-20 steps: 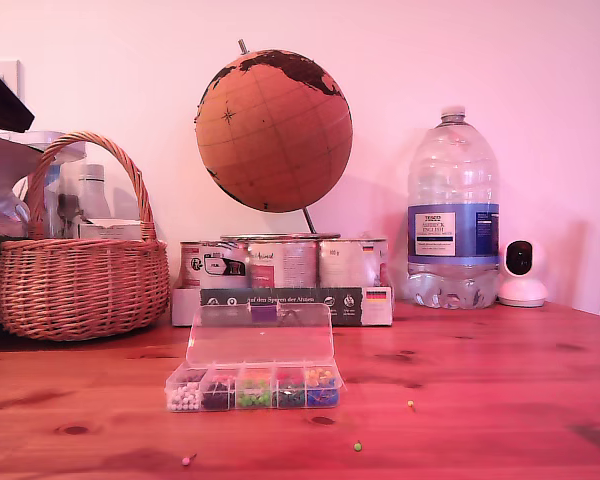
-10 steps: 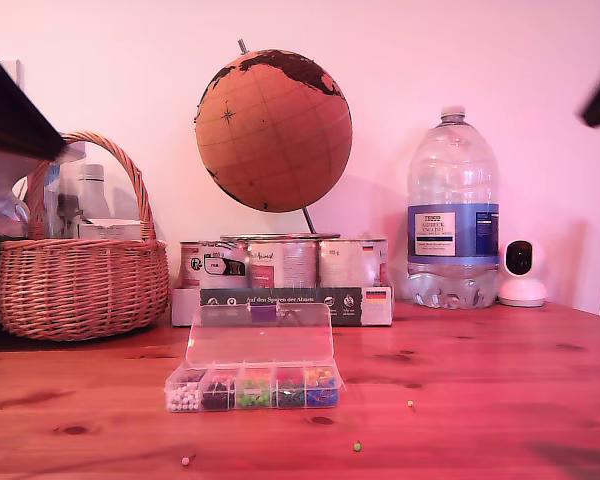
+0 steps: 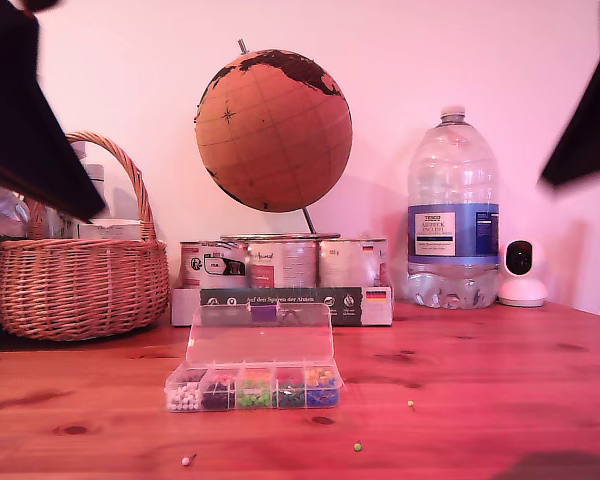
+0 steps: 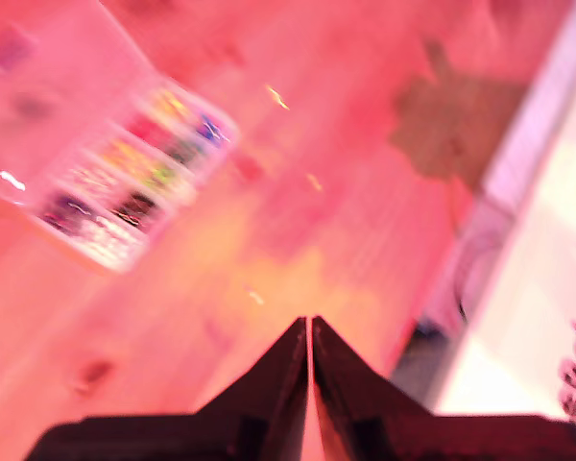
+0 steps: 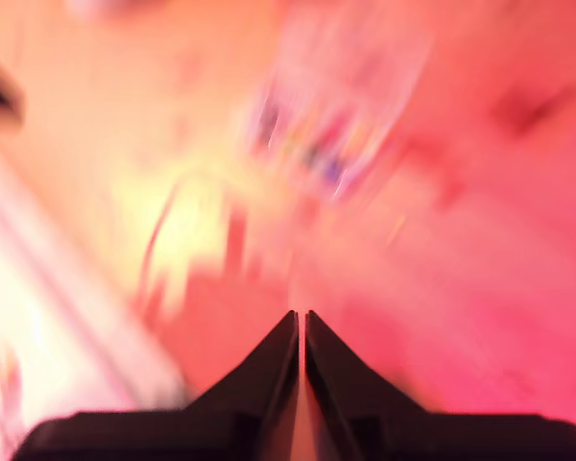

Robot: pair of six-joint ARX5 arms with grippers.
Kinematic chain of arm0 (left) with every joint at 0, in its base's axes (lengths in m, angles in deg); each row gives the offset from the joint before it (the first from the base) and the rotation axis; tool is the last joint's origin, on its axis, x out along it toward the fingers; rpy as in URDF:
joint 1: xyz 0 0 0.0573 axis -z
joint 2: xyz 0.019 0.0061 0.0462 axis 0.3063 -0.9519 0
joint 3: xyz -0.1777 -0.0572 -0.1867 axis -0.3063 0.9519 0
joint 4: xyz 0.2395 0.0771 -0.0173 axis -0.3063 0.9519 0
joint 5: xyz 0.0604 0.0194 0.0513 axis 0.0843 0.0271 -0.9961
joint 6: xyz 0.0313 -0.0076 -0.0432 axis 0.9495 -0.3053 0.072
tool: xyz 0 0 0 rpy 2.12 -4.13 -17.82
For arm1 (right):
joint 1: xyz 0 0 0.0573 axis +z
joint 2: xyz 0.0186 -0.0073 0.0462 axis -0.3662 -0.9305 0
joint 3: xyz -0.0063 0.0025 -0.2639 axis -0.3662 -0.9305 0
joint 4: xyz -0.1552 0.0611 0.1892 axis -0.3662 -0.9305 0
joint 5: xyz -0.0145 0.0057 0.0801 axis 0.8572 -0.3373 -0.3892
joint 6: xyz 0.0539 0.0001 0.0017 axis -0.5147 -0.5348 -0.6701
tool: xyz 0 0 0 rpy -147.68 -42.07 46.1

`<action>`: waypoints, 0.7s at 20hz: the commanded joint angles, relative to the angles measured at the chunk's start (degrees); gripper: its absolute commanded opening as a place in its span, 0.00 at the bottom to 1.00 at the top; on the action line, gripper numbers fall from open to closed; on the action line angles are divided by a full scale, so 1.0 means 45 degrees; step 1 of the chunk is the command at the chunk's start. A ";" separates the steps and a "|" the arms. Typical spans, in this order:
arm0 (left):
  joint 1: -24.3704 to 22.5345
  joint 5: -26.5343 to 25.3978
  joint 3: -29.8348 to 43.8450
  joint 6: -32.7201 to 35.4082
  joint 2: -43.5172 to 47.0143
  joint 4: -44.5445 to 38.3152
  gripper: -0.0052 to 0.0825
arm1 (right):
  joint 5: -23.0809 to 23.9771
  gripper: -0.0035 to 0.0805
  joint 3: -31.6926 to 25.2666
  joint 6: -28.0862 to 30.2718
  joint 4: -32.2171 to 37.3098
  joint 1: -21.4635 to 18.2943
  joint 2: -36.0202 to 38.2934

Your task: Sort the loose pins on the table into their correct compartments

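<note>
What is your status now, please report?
My first gripper and my second gripper both shut, empty, above the table. Three loose pins not yet sorted; box open. Nothing blocks them.

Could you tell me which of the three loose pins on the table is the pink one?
It is the pink pin, farthest toward the exterior view's left and at that view's bottom edge; the green pin and yellow-green pin lie further right.

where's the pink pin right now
The pink pin lies on the table near the exterior view's bottom edge, left of centre, in front of the clear pin box and left of the green pin.
</note>
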 commanded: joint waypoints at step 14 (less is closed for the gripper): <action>0.0840 -0.0384 -0.0151 -0.2059 -0.1855 -0.0068 0.05 | -0.0039 0.03 0.0063 0.2021 0.0321 0.0646 -0.1059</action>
